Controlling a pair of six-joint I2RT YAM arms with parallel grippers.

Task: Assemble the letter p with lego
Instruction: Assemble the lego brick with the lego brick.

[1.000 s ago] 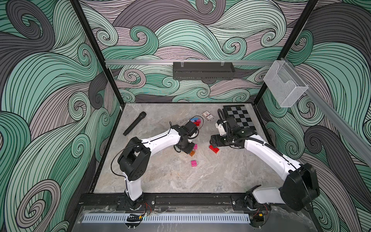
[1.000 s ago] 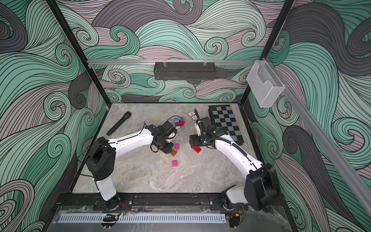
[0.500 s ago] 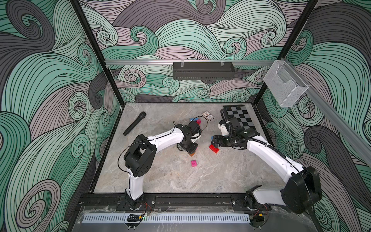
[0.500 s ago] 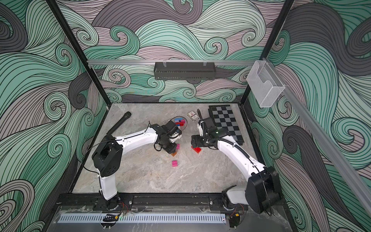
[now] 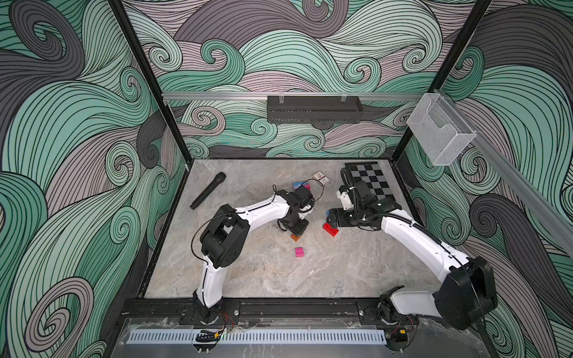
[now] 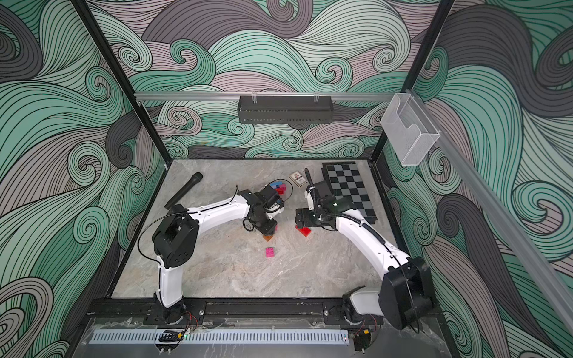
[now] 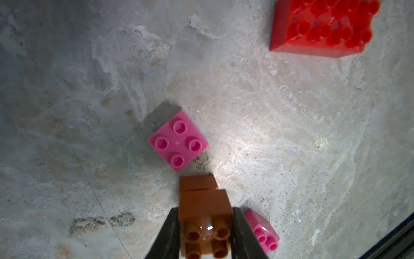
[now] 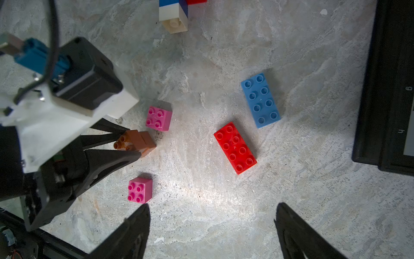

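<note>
My left gripper [image 7: 205, 235] is shut on a stack of two orange lego bricks [image 7: 205, 210], studs toward the wrist, low over the table. The same orange stack [image 8: 136, 143] shows in the right wrist view between two square pink bricks [image 8: 159, 118] [image 8: 140, 190]. A red oblong brick [image 8: 235, 148] and a blue oblong brick [image 8: 260, 100] lie flat beyond them. My right gripper [image 8: 212, 224] hangs open above bare table, close to the red brick [image 5: 330, 229]. In both top views a pink brick [image 5: 299, 252] [image 6: 270, 252] lies in front of the left gripper [image 5: 294, 229].
A cluster of white, blue and red bricks [image 5: 302, 186] sits behind the left wrist. A boxed card deck [image 5: 321, 178] and a chessboard [image 5: 370, 183] lie at the back right. A black microphone [image 5: 207, 190] lies at the back left.
My left arm has swung its elbow to the right, and its gripper with the orange bricks has edged the same way and sunk a little. The right arm has hardly moved.
</note>
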